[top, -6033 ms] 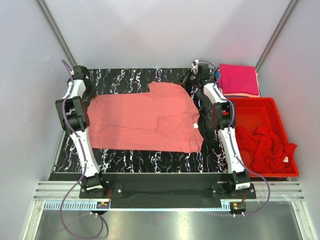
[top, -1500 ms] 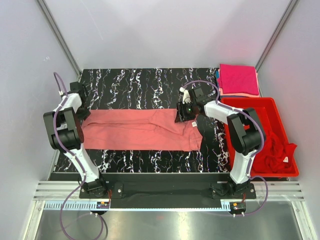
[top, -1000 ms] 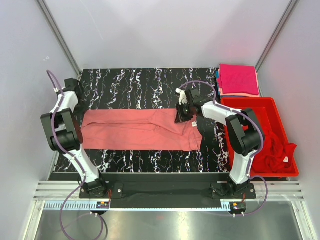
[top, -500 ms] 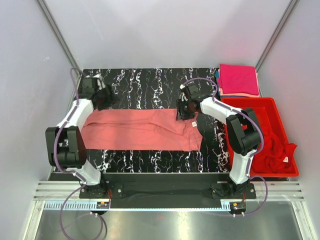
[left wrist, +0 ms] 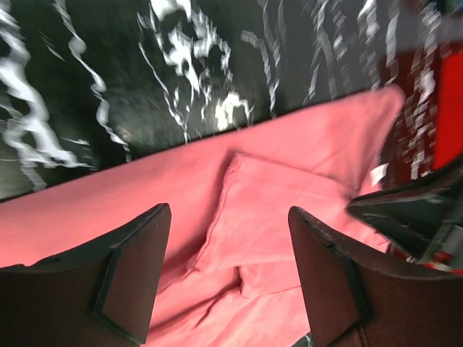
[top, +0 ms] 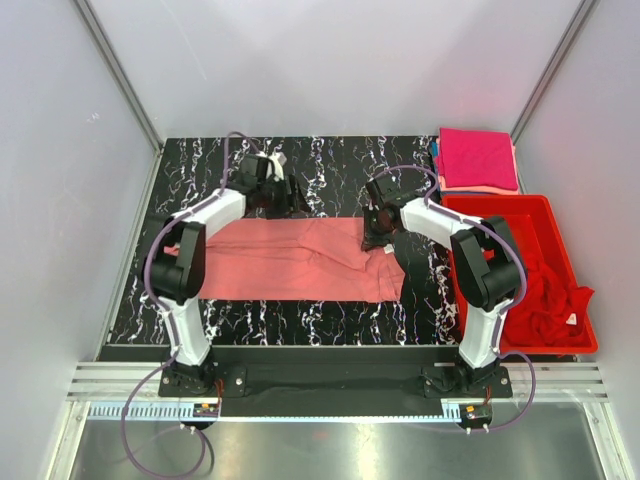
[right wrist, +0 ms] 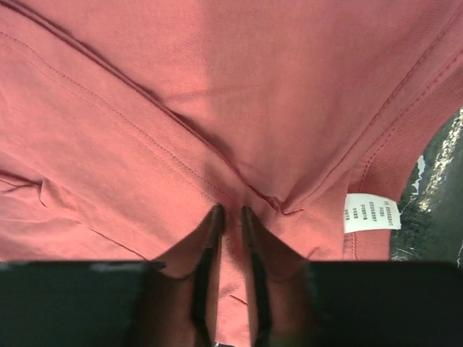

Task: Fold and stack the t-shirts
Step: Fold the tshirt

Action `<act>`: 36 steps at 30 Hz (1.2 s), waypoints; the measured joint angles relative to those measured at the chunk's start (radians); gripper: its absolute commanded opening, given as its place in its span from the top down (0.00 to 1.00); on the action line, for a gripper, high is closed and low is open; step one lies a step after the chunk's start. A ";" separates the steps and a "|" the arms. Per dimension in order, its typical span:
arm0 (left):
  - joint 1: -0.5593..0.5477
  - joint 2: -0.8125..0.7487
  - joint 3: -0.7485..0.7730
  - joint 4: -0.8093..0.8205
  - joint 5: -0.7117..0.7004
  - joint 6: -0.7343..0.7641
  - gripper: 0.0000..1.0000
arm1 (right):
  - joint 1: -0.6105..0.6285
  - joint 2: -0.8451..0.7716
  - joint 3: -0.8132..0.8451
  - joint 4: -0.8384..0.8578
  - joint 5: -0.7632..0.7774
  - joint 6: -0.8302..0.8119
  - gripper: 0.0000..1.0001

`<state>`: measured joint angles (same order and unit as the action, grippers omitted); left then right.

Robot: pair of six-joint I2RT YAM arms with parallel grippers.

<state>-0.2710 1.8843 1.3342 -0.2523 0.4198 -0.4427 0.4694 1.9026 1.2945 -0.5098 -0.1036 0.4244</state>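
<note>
- Garment: salmon-pink cotton t-shirt (top: 280, 258) lies as a long folded band across the black marbled tabletop (top: 330, 160), probably staged for a crosswise fold.
- Right tool (right wrist: 230, 213): nearly closed, pinching a pucker of fabric beside the white collar label (right wrist: 371, 212).
- Left tool (left wrist: 228, 217): wide open, empty, above the band's far edge.

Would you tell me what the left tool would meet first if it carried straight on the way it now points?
The salmon-pink t-shirt, probably near its folded-over part; the left tool hangs open over it, though depth is hard to judge.
</note>
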 measured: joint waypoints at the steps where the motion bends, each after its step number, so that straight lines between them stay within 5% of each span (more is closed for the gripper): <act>1: -0.013 0.021 0.001 0.001 0.000 -0.001 0.29 | 0.000 0.000 -0.002 0.002 -0.002 0.000 0.89; 4: -0.035 0.069 0.002 -0.002 -0.002 -0.002 0.29 | 0.000 -0.003 -0.014 0.016 -0.013 -0.002 1.00; 22: -0.015 -0.017 0.003 -0.093 -0.175 -0.003 0.26 | 0.170 -0.241 -0.212 0.174 -0.153 -0.089 1.00; 24: 0.005 -0.043 -0.012 -0.095 -0.191 -0.003 0.26 | 0.213 -0.241 -0.257 0.199 -0.153 -0.087 0.96; 28: 0.046 -0.084 -0.050 -0.109 -0.222 0.002 0.25 | 0.270 -0.244 -0.352 0.211 -0.139 -0.073 0.68; 36: 0.128 -0.118 -0.069 -0.185 -0.299 0.003 0.25 | 0.275 -0.410 -0.330 0.134 -0.070 -0.071 0.63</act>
<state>-0.1429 1.7664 1.2652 -0.4374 0.1207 -0.4400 0.7444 1.4929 0.9649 -0.3756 -0.1738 0.3538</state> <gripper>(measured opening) 0.744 0.370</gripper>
